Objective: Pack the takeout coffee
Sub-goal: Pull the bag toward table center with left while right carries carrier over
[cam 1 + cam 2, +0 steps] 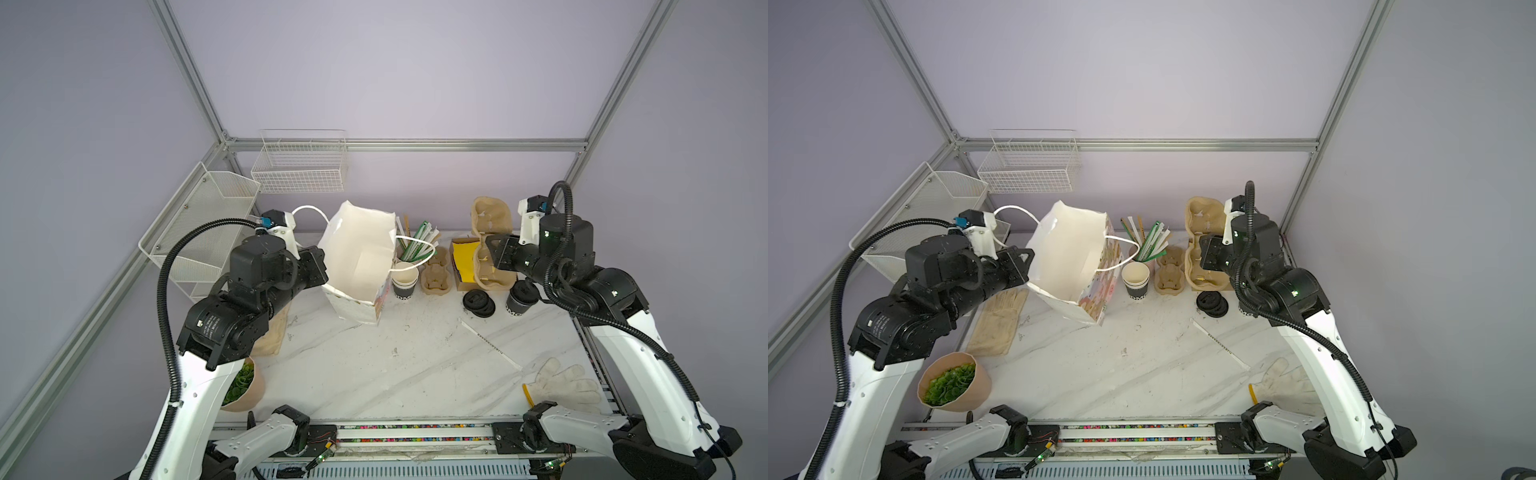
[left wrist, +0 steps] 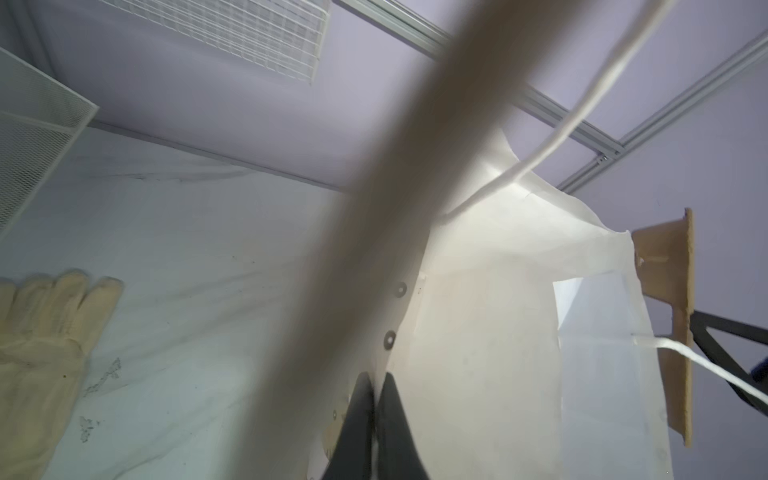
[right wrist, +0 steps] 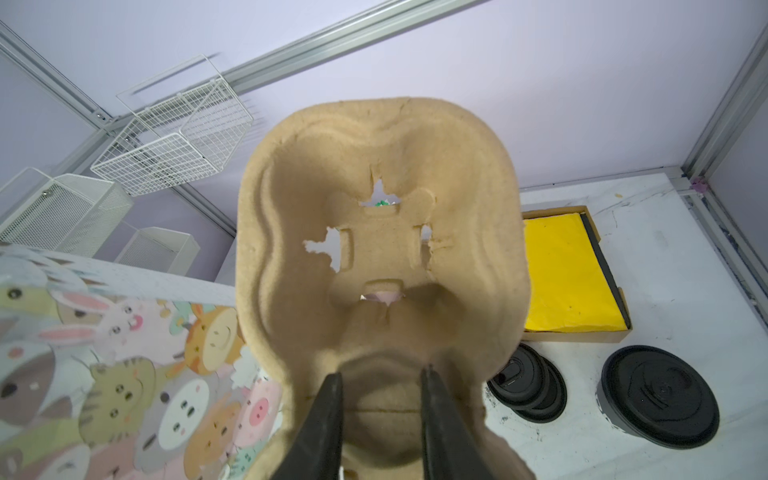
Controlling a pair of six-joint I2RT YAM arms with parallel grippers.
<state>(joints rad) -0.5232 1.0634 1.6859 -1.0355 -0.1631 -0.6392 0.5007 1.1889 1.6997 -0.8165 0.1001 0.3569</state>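
We see the left fingers (image 2: 357, 428) clenched on the rim of a white paper bag (image 1: 359, 257) printed outside with cartoon animals, its mouth standing open in both top views. The right fingers (image 3: 326, 419) grasp a tan moulded-pulp cup carrier (image 3: 382, 187) by the narrow ridge at its middle and hold it upright above the back right of the white marble-patterned surface (image 1: 395, 361). The takeout coffee (image 1: 519, 300), a black paper cup with white lettering and a black lid on top, stands on the surface below the right wrist. It is just beside a stack of black plastic lids (image 1: 478, 305) and well apart from the bag. Behind the lids lies a shallow cardboard box holding a yellow sheet (image 1: 463, 257). Between the bag and the lids we find a nested stack of black paper cups (image 1: 405, 280), just beside the bag, and a second pulp carrier (image 1: 434, 276) lying flat. A pale work glove (image 1: 569, 384) lies near the front right edge.
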